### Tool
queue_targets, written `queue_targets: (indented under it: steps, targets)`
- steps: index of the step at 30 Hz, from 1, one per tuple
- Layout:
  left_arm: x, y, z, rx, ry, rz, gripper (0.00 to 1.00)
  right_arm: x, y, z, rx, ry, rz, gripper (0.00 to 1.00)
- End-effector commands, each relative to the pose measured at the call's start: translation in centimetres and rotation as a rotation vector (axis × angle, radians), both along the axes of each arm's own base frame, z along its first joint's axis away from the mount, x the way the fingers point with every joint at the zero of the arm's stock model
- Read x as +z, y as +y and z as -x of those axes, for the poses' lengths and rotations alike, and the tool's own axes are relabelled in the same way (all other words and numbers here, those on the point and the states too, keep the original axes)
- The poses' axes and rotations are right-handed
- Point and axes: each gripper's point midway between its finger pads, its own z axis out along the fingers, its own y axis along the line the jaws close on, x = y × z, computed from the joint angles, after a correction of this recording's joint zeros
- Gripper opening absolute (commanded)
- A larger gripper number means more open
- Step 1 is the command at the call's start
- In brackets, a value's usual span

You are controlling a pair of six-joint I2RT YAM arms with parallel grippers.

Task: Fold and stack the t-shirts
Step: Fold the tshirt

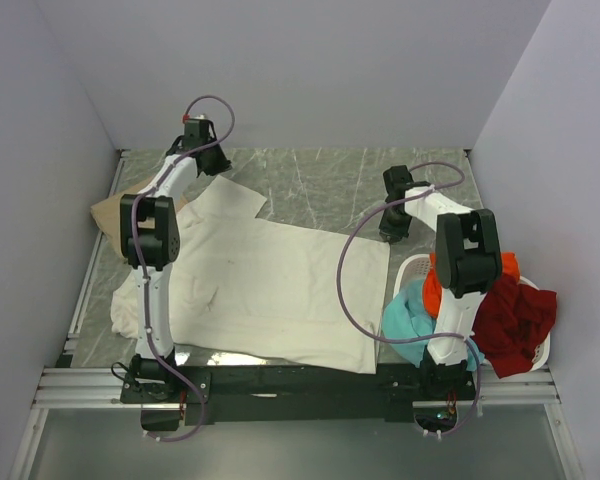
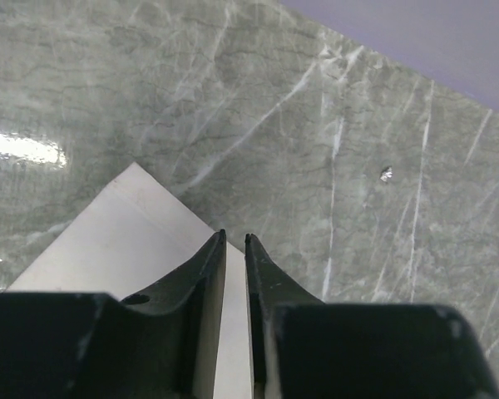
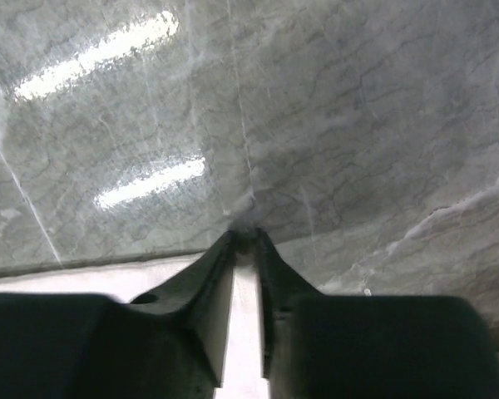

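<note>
A large cream-white t-shirt [image 1: 270,285] lies spread flat on the marble table. At its far left sleeve my left gripper [image 1: 212,158] hovers over the sleeve's corner [image 2: 125,237]. That gripper [image 2: 234,239] is open by a narrow gap, and the cloth lies flat beneath it. My right gripper [image 1: 393,232] is down at the shirt's far right corner. In the right wrist view this gripper [image 3: 246,237] is not yet shut on the shirt's edge [image 3: 66,283], with cloth showing through the slit between the jaws. A tan t-shirt [image 1: 107,212] pokes out from under the cream one at the left.
A white plastic basket [image 1: 412,266] stands at the near right beside the right arm. Teal [image 1: 408,322], orange [image 1: 432,290] and dark red [image 1: 517,320] t-shirts hang out of it. Grey walls close in the table on three sides.
</note>
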Motion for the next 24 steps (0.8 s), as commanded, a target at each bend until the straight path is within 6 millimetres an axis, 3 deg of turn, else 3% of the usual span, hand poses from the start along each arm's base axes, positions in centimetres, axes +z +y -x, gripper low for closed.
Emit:
queue_targets:
  steps: [1,7,11,18,24]
  targets:
    - [1.2,0.7,-1.5,0.027,-0.045,-0.038,0.23,-0.5,-0.3,1.7,0.013,0.046,-0.006,0.2]
    - [0.6,0.9,-2.8,0.031,-0.057,-0.058,0.32,-0.4,-0.4,2.3,0.015,0.055,-0.004,0.01]
    - [0.9,1.2,-3.9,0.05,-0.081,-0.077,0.32,-0.3,-0.5,2.3,0.012,0.06,0.005,0.0]
    - [-1.0,4.1,-3.7,0.162,-0.039,-0.179,0.28,0.1,-0.7,2.4,0.008,0.062,0.016,0.0]
    - [-2.7,4.6,-3.8,0.173,-0.012,-0.198,0.3,0.6,-0.7,2.3,0.009,0.058,0.016,0.0]
